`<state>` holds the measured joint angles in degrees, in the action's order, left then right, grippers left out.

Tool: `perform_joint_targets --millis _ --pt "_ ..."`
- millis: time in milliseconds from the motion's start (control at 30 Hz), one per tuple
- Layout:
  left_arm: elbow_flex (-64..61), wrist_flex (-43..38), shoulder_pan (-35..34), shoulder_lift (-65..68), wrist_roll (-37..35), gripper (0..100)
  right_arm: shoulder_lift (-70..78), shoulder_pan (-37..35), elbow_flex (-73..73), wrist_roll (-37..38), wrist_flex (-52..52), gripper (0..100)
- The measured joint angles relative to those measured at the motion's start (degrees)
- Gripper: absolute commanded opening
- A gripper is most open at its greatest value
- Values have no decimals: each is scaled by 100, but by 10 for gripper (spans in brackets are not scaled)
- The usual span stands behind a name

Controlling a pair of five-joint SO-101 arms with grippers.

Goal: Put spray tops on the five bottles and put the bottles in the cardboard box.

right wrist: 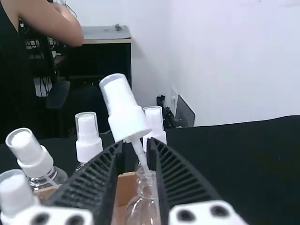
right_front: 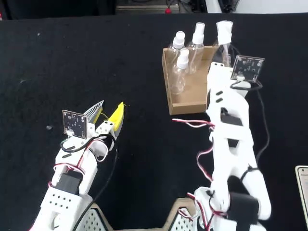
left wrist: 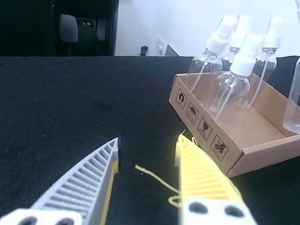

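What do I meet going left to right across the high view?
Open left gripper → cardboard box → spray top held in the right gripper → pale flat object at the picture's edge.

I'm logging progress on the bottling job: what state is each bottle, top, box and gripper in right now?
Brown cardboard box: open-topped, partly filled.
Four clear plastic bottles with white spray tops: capped, upright in the box.
Left gripper: open, empty.
Right gripper: shut on a loose white spray top.
That spray top: tilted, tube in the fifth clear bottle, not seated.
Fifth bottle: uncapped, under the right gripper.
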<state>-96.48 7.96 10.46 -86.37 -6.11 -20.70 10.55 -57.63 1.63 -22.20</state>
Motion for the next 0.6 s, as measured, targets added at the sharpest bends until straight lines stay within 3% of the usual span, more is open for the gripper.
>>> perform_joint_targets --millis 167,600 --pt "0 0 0 0 0 195 -624 237 -448 0 9 49" --pt "0 0 26 0 404 195 -1635 1802 -1222 -9 53 49"
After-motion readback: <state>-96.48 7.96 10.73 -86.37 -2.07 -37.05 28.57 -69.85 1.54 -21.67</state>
